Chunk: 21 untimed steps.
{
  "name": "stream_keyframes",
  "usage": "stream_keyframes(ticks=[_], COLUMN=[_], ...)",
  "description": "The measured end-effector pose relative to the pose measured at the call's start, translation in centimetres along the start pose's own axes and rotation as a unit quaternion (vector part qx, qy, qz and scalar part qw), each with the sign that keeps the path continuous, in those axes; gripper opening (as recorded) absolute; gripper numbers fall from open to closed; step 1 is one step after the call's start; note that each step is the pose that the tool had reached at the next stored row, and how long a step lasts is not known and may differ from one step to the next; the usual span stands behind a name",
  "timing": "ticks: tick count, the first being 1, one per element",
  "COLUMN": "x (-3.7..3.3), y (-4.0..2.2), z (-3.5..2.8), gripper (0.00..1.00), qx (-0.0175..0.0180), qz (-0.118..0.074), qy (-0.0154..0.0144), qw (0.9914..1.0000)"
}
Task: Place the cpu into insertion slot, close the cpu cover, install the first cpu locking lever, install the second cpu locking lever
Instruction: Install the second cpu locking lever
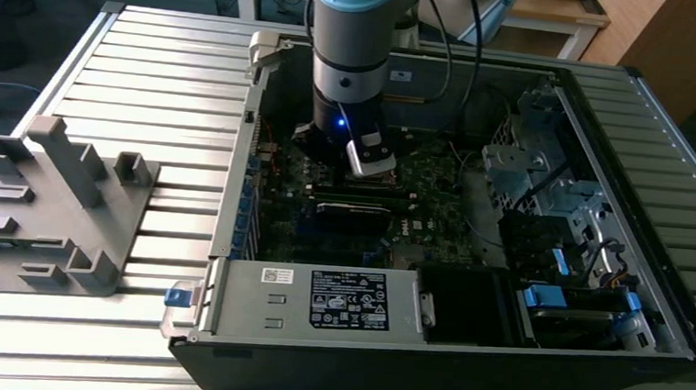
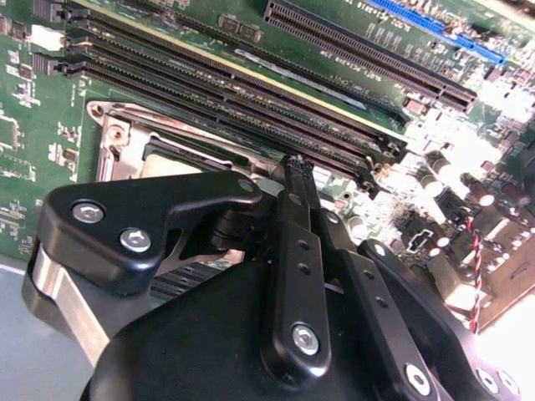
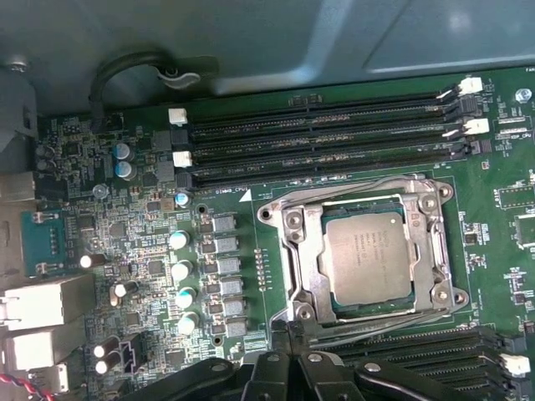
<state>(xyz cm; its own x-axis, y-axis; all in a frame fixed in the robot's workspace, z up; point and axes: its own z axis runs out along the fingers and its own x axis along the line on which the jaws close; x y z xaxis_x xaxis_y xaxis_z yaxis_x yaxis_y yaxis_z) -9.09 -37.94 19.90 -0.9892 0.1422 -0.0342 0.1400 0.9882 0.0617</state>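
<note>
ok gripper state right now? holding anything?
Gripper: shut, fingertips together with nothing seen between them, just above the motherboard by the cpu socket. The cpu sits in the socket, cover down around it.

The hand's [image 2: 294, 167] black linkage hides most of the insertion slot [image 2: 125, 146] in the second wrist view; the first wrist view's edge crops its fingertips.

Dull silver-grey metal on the cpu [image 3: 369, 257] (matt), bright steel cpu cover [image 3: 305, 251], matt black gripper [image 2: 297, 167].
</note>
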Motion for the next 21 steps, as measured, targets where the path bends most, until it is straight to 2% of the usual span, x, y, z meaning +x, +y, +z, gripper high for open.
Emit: stream_keyframes(ticks=[9,14,16,19,21], x=[0.39,0.40,0.39,0.36,0.32], y=[-0.07,-0.07,-0.05,0.01,0.03], z=[0.19,0.10,-0.23,-1.14,-1.45], gripper=[0.10,0.10,0.10,0.10,0.10], qx=[-0.0044,-0.0044,-0.0045,-0.0046,-0.0045], qz=[0.000,0.000,0.000,0.000,0.000], qy=[0.0005,0.0006,0.0005,0.0005,0.0006], qw=[0.99999,0.99999,0.99999,0.99999,0.99999])
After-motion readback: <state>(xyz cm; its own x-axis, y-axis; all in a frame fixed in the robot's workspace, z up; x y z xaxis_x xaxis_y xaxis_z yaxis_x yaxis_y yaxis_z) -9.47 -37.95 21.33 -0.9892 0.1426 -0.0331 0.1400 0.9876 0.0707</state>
